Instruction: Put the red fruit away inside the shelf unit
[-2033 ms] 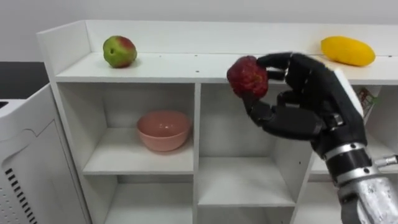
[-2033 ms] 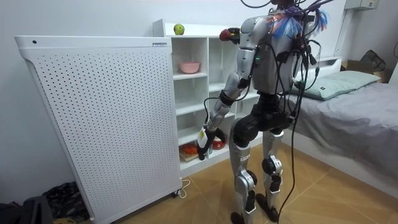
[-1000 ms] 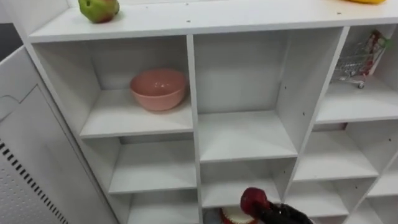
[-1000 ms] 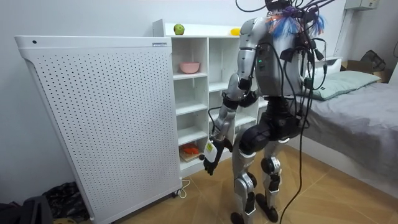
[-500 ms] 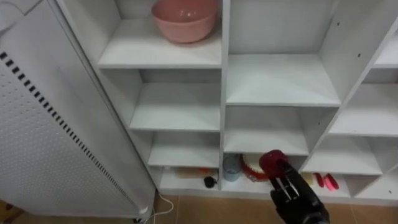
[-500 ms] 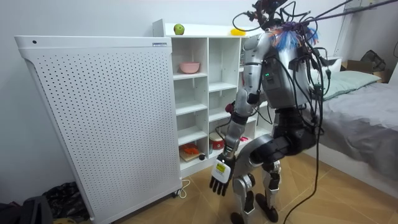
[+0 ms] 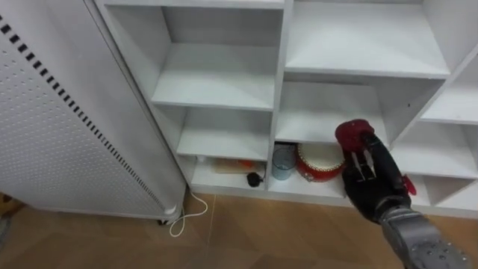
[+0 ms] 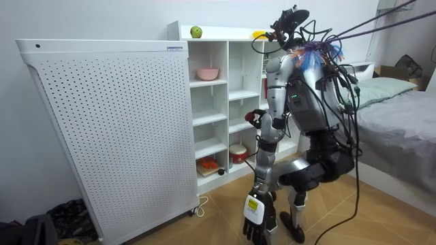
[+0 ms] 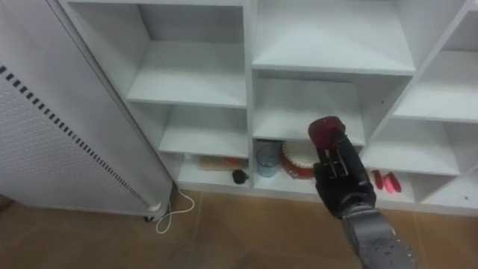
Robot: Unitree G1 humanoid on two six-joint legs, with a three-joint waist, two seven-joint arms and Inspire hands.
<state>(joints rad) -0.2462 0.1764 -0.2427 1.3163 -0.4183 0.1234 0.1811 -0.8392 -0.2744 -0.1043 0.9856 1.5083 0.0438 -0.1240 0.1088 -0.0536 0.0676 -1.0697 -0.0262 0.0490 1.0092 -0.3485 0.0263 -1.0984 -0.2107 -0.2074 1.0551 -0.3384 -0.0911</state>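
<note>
Right hand (image 7: 370, 185), lower right of the eye view, seen from the back, its fingers clasped round a dark red fruit (image 7: 352, 134) at their tips. The fruit is held in front of the white closet (image 7: 224, 82), before a low middle compartment, just above a red drum (image 7: 320, 161) that stands beside a blue cup (image 7: 283, 161). Left hand (image 8: 256, 221) hangs near the floor, bottom centre of the room view.

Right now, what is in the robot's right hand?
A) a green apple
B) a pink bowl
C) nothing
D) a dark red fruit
D: the right hand has its fingers curled round a dark red fruit, in front of the lower shelves of the closet.
</note>
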